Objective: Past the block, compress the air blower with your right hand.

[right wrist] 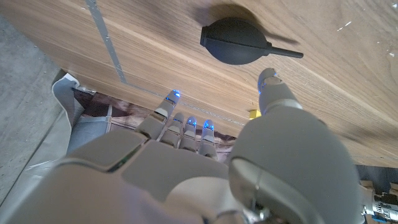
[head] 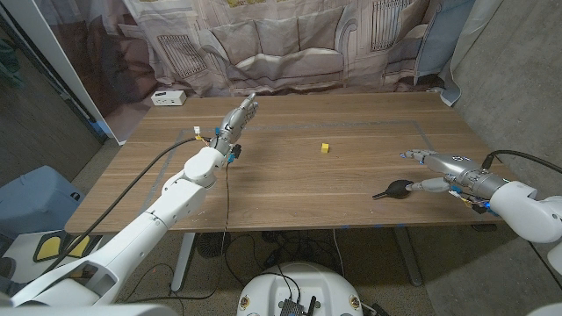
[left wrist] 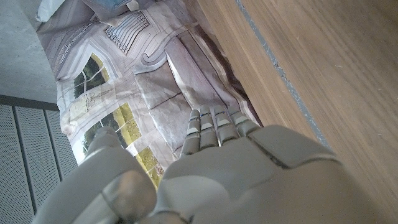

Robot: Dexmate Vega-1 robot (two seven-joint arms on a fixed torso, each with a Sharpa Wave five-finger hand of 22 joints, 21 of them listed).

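- Air blower [head: 399, 187] lies at the head view's lower right on the tabletop [head: 290, 189], long axis roughly sideways, nozzle pointing picture-left.
- Right robot hand [head: 432, 171] is spread beside it, apparently holding nothing.

Matt black rubber air blower [head: 400, 187] on smooth, grained wooden table [head: 290, 189]; grey plastic right hand [head: 432, 169].

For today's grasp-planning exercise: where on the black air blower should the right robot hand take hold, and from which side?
Grip the round bulb of the air blower, not the thin nozzle, which points away from the right robot hand. The bulb lies on its side, nearest that hand, so probably close over it from above.
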